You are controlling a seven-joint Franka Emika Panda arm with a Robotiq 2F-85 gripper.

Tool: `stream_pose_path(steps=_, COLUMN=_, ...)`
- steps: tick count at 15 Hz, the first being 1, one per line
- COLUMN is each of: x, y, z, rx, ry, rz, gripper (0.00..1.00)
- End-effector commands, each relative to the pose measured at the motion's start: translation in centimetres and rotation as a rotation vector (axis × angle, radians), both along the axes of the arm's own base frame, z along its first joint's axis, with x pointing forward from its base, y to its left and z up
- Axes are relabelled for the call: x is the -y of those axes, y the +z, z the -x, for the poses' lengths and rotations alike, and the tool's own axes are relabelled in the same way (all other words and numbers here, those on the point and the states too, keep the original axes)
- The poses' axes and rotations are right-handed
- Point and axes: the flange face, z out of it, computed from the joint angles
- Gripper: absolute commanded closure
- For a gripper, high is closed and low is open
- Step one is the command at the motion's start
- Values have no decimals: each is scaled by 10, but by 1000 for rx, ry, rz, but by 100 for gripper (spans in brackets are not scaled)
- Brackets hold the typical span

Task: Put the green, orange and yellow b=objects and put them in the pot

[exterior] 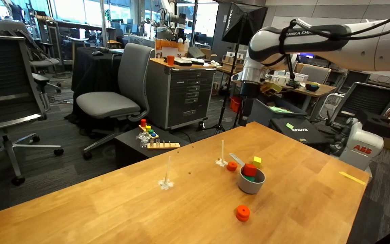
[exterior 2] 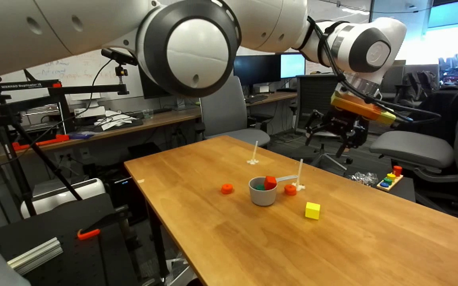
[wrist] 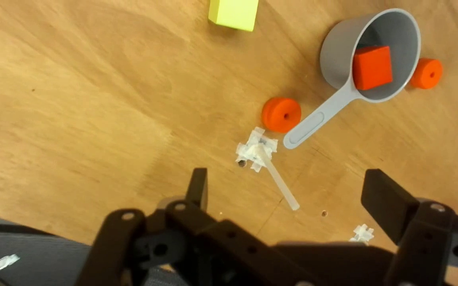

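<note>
Spread tool [wrist: 289, 191] hangs foremost; another robot [exterior: 364, 140] reads "ABB".

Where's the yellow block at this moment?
The yellow block is on the table, outside the gray cup; the wrist view shows it at the top edge, left of the cup.

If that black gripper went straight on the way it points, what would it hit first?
Likely the thin pale peg beside an orange piece: in the wrist view the open gripper roughly lines up with that peg, though depth is unclear.
</note>
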Motion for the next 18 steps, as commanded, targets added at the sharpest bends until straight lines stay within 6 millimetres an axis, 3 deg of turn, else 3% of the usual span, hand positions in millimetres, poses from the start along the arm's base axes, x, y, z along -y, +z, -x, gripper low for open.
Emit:
stream_pose_path(steps=1, x=-3, y=-7, z=4, rx=-35, ry=14, rz=15, gripper=0)
stream_pose_path(steps=5, x=15, y=-20, z=8, rx=-48, ry=-21, rz=8, gripper=0)
stream_pose_path(steps=6, x=8, y=-24, z=7, rx=-50, ry=-4, rz=25, gripper=0)
stream_pose_path(steps=11, x=16, y=-26, z=8, rx=-52, ry=-14, rz=23, gripper=0)
stream_pose_path(steps=18, x=26, y=-13, z=-32, rx=295, ry=-11, rz=245, gripper=0)
